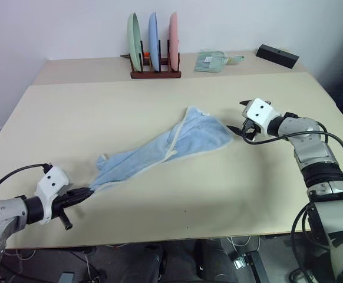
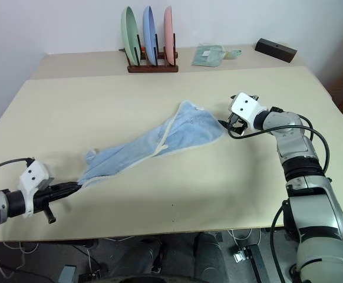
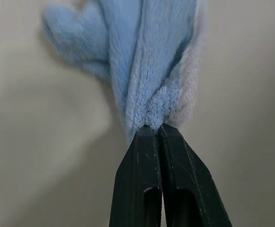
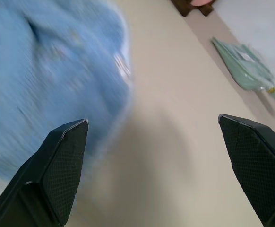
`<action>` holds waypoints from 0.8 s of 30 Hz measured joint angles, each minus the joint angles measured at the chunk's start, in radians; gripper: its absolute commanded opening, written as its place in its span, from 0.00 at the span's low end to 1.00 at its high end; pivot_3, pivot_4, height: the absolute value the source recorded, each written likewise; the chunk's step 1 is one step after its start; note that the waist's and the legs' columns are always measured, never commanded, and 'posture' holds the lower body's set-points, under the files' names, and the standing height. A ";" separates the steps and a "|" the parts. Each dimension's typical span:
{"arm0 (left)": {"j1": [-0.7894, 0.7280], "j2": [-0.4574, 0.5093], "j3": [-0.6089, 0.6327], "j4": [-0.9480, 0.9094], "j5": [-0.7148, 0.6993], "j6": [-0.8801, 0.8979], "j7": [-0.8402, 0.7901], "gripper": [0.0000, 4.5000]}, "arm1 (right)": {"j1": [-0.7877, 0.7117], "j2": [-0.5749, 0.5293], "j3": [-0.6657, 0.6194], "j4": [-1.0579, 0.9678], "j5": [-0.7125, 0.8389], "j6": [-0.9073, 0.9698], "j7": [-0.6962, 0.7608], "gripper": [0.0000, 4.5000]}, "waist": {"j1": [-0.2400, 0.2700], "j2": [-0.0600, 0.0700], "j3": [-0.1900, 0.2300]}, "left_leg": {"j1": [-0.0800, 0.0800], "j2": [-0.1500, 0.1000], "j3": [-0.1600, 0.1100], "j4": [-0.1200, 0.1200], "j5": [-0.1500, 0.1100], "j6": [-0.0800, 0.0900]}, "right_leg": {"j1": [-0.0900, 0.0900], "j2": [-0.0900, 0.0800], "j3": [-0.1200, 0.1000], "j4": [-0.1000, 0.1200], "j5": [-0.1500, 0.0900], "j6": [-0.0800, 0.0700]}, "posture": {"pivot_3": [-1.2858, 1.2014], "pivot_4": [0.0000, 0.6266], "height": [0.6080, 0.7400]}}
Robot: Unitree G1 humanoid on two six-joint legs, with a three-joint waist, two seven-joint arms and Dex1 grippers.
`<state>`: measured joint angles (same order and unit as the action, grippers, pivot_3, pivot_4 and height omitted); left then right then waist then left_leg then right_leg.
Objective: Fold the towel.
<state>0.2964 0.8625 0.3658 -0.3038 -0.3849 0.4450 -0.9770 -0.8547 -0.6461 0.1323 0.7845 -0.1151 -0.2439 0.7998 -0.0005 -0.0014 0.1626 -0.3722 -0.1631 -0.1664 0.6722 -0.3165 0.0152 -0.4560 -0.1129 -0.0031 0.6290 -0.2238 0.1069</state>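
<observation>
Beige table point(image 1: 160, 94), white wall behind; plate rack point(image 1: 155, 73) and pale green cloth point(image 1: 211, 61) at the far edge. Head views: light blue towel point(image 1: 165, 147) lies bunched and drawn out diagonally mid-table. Left wrist view: left gripper point(image 3: 159, 130) clamped on one towel end. Right wrist view: right gripper point(image 4: 151, 137) spread wide, just beside the other end, holding nothing. Step judged: spreading out; next, the right gripper needs a corner.

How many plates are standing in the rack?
3, upright side by side in the rack at the table's far edge: green plate, blue plate, pink plate.
</observation>
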 measured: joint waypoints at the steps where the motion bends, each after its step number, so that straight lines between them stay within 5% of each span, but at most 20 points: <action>1: -0.001 -0.002 0.002 -0.005 -0.004 0.000 0.000 0.01 | -0.010 0.020 0.003 0.006 0.005 0.011 0.010 1.00 | -0.004 0.000 0.000 | 0.000 0.000 0.000 0.000 0.000 0.000 | 0.000 0.000 0.000 0.000 0.000 0.000 | 0.52 0.24 1.00; 5: -0.038 -0.026 0.001 -0.034 -0.021 0.004 0.023 0.01 | -0.040 0.132 -0.024 0.054 0.098 0.192 0.084 1.00 | -0.007 0.000 0.000 | 0.000 0.000 -0.001 -0.001 0.000 0.000 | 0.000 0.000 0.000 0.000 0.000 0.000 | 0.52 0.24 1.00; 12: -0.087 -0.062 -0.032 -0.075 -0.068 0.060 0.053 0.01 | -0.056 0.149 -0.043 0.098 0.129 0.457 0.106 1.00 | -0.014 0.000 0.000 | 0.001 0.000 0.000 -0.004 0.000 0.000 | -0.001 0.000 0.000 0.000 0.000 0.000 | 0.52 0.24 1.00; 21: -0.136 -0.088 -0.076 -0.089 -0.078 0.075 0.090 0.00 | 0.016 0.139 -0.038 -0.067 0.139 0.571 0.155 0.07 | -0.005 0.000 -0.002 | 0.001 0.000 0.000 -0.003 0.000 0.000 | 0.000 0.000 0.000 0.000 0.000 0.000 | 0.52 0.24 1.00; 24: -0.164 -0.091 -0.078 -0.089 -0.083 0.076 0.109 0.00 | 0.094 0.085 -0.037 -0.198 0.142 0.600 0.194 0.01 | 0.005 0.000 -0.002 | 0.001 0.000 0.000 -0.003 0.000 0.000 | 0.000 -0.001 0.000 0.000 0.000 0.000 | 0.52 0.24 1.00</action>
<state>0.1320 0.7714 0.2876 -0.3924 -0.4675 0.5206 -0.8685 -0.7605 -0.5614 0.0951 0.5870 0.0265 0.3565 0.9940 0.0048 -0.0010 0.1608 -0.3713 -0.1629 -0.1662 0.6693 -0.3163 0.0149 -0.4564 -0.1134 -0.0031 0.6293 -0.2236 0.1067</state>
